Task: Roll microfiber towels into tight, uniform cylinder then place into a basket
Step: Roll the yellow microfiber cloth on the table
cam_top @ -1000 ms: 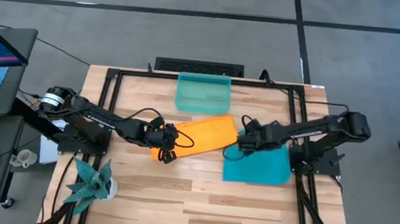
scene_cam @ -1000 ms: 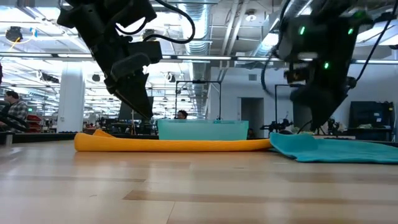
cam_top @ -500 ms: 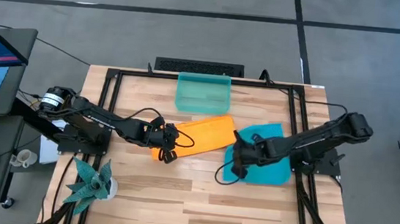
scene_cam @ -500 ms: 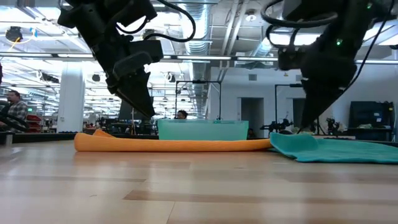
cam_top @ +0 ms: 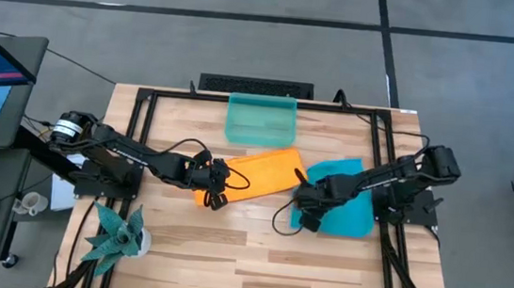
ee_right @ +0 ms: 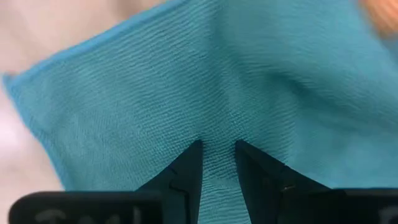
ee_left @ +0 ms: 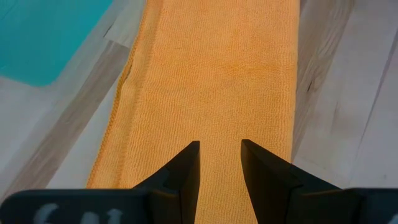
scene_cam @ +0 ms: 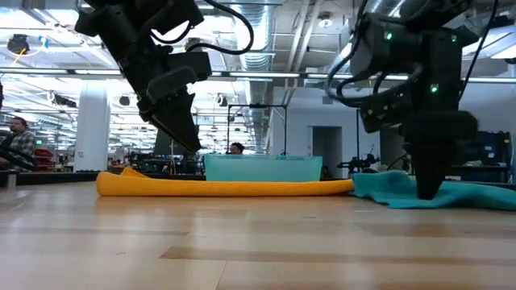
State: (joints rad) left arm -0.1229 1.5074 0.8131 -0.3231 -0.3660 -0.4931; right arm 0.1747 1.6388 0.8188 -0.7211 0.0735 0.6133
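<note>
Change: the right gripper (cam_top: 308,209) has swung from the teal towel's (cam_top: 345,209) 11 o'clock corner down toward its 8 o'clock corner and has dropped onto the cloth; the left arm has not moved.
Meaning: in my judgement the right arm is choosing a new hold on the teal towel's near edge; neither towel is rolled yet and the basket (cam_top: 259,140) holds nothing.
Left gripper (cam_top: 212,183): at the 8 o'clock end of the orange towel (cam_top: 259,171), fingers (ee_left: 186,171) a narrow gap apart, tips raised above the cloth; no fold of cloth visible between them.
Right gripper: fingers (ee_right: 186,171) a narrow gap apart, tips down on the teal towel, which puckers slightly at the gap; whether cloth is pinched I cannot tell.
Orange towel: lies flat at table centre, running from 8 o'clock to 2 o'clock, its far end near the basket's front wall.
Teal towel: flat at 3 o'clock of the orange one, touching or slightly overlapping its end.
Basket: at 12 o'clock, against the table's far edge.
Edges: the teal towel's 3 o'clock side lies close to the black frame (cam_top: 386,234); little room there.
Open room: bare wood (cam_top: 227,255) at 6 o'clock of both towels, wide enough to roll toward.
Plant (cam_top: 116,233): at the 7 o'clock corner, well apart from the work.
</note>
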